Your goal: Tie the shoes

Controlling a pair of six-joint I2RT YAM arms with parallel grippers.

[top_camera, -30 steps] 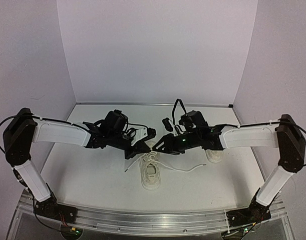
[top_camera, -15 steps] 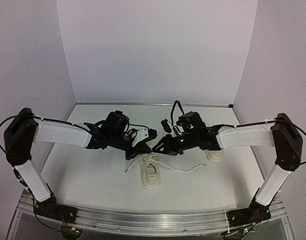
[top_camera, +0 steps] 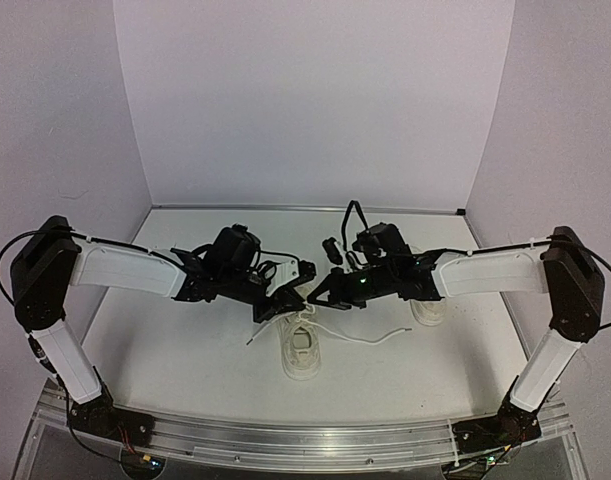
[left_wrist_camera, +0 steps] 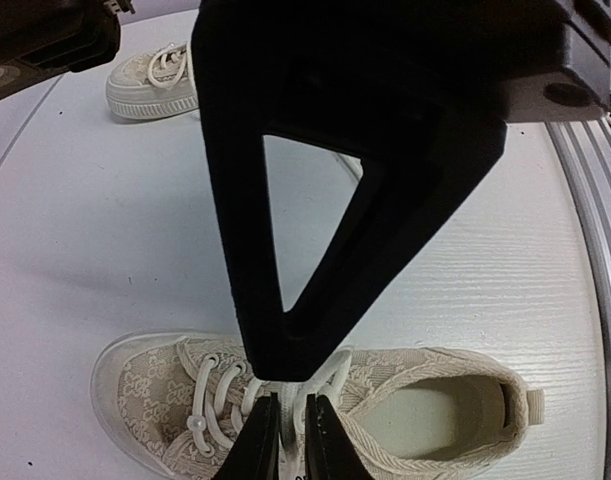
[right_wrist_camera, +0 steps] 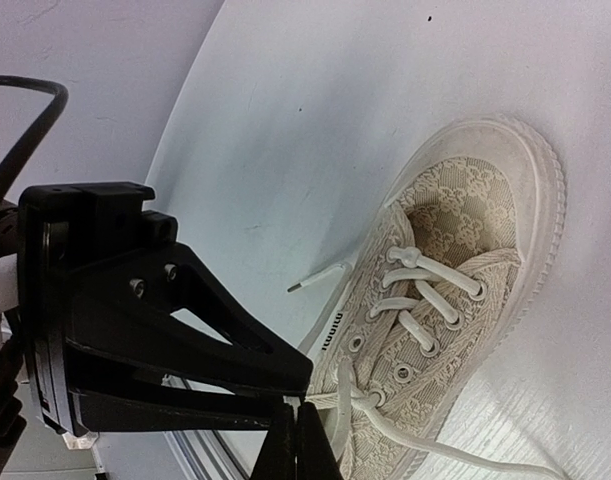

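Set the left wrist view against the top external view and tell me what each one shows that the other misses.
Only the left wrist view: the flower pattern woven into the middle shoe, its open inside, and the lace pinched at the left gripper. Only the top external view: the left arm and right arm whole, and a loose lace end trailing across the table. Both: the middle shoe, and the second shoe standing apart from it.
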